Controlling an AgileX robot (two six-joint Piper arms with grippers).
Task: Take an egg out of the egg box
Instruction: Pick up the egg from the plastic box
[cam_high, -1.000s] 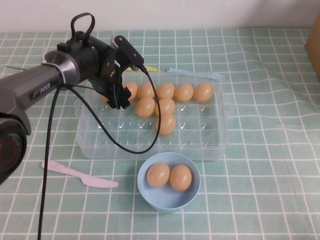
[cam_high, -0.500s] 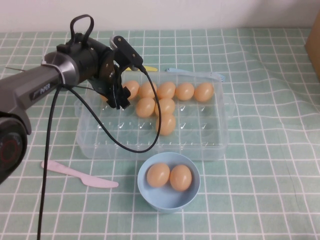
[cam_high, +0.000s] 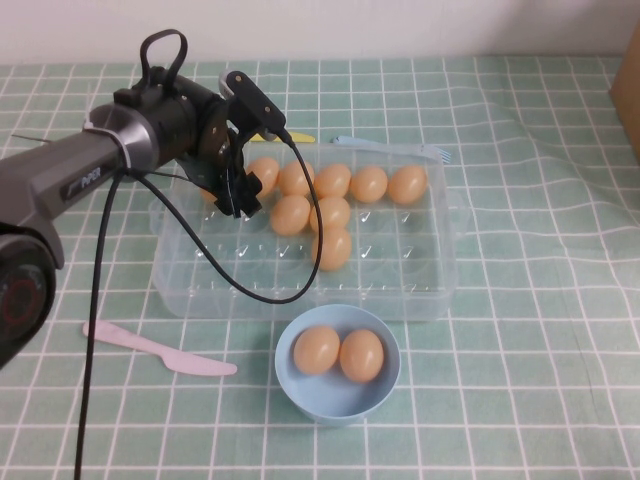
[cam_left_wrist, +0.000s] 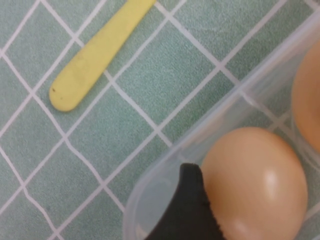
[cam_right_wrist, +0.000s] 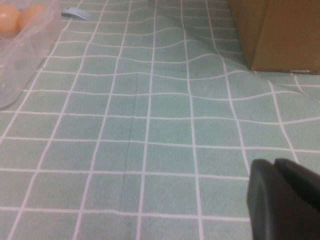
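Left gripper (cam_high: 243, 190) tilted into egg box (cam_high: 430, 262), right gripper (cam_right_wrist: 285, 200) over tablecloth (cam_right_wrist: 150, 125)

From above we overlook the whole counter (cam_high: 520, 330); both wrist cameras sit close, each sharing the egg box (cam_high: 420, 290) edge.

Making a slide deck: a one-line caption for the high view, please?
Left hand reaching an egg at the egg box's far-left corner.

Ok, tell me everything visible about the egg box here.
The egg box is a clear plastic rectangular tray with dimpled cells, lying flat on the green checked cloth behind the blue bowl. Eggs fill mainly its far rows; near cells are empty. The left gripper reaches into its far left corner. The right gripper is elsewhere.
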